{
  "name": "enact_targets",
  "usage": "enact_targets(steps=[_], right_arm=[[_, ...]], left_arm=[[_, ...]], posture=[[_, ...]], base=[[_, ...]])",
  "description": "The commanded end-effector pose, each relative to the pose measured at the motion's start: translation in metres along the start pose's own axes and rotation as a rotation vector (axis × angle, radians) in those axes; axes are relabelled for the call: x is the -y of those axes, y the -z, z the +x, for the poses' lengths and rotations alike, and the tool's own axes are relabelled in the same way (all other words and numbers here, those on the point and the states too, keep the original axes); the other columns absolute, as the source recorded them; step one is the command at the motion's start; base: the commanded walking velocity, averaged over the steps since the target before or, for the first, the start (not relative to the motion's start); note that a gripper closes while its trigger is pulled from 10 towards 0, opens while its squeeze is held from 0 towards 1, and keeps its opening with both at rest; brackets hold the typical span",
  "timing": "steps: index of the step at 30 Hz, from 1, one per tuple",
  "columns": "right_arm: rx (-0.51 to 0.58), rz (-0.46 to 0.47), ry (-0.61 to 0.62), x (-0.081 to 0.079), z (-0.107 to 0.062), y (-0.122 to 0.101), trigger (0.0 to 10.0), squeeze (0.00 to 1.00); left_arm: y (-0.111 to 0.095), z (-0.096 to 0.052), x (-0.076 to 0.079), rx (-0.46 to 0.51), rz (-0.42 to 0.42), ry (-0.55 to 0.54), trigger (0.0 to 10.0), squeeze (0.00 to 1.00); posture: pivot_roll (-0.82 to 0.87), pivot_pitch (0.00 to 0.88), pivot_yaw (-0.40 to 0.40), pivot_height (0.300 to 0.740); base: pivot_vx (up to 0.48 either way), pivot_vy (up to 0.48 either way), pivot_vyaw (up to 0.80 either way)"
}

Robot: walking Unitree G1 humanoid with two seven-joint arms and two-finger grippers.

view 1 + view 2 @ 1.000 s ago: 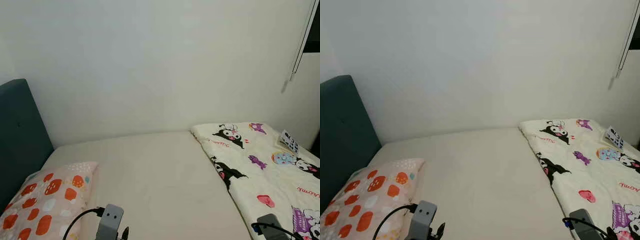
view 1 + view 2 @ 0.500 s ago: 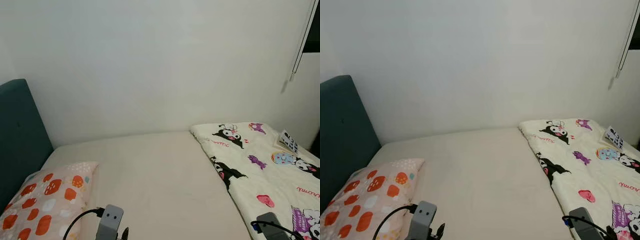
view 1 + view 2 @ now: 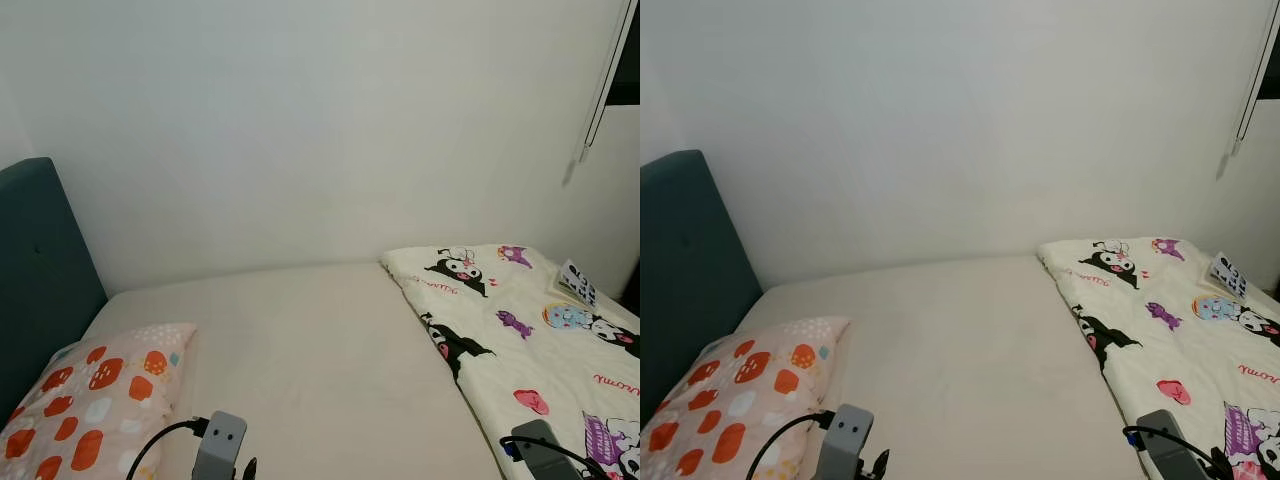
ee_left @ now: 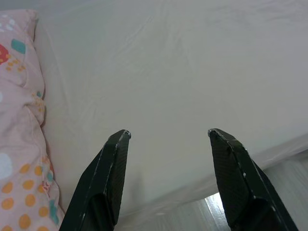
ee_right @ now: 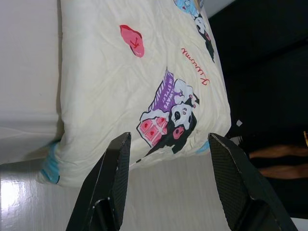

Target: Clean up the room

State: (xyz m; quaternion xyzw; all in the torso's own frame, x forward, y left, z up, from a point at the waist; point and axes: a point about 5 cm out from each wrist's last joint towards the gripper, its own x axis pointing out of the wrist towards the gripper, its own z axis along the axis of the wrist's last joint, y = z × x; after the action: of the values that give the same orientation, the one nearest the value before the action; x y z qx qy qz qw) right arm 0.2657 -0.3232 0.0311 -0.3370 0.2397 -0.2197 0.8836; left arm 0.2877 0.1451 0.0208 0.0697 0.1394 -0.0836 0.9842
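Quilt [image 3: 530, 340] lies folded on my right, long axis toward wall; right gripper [image 5: 168, 139] nearest, over its near edge. Both grippers spread, empty; left gripper [image 4: 168, 137] over bare mattress [image 3: 310, 350].

You see the pillow [image 3: 90, 405] and cartoon quilt [image 3: 530, 340] cut by the lower frame edge; both arms show wrist housings alone; the small printed item [image 3: 578, 283] stays unreadable.
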Motion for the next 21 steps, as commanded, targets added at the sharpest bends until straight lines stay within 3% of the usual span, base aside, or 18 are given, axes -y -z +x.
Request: enact_targets(steps=[1,21], right_arm=[[-0.025,-0.001,-0.014,-0.003,-0.0012,0.0042,10.0,0.0],[-0.024,-0.001,-0.014,-0.0062,-0.0029,0.0051,10.0,0.0]], left_arm=[[0.0052,-0.0024,-0.0018,-0.015,-0.021,-0.012,10.0,0.0],[0.0043,-0.0016,-0.0034,-0.011,-0.02,-0.019,10.0,0.0]], posture=[[-0.05,0.107,0.026,0.74],[-0.05,0.095,0.02,0.74]], base=[[0.0,0.0,0.0],[0.0,0.0,0.0]])
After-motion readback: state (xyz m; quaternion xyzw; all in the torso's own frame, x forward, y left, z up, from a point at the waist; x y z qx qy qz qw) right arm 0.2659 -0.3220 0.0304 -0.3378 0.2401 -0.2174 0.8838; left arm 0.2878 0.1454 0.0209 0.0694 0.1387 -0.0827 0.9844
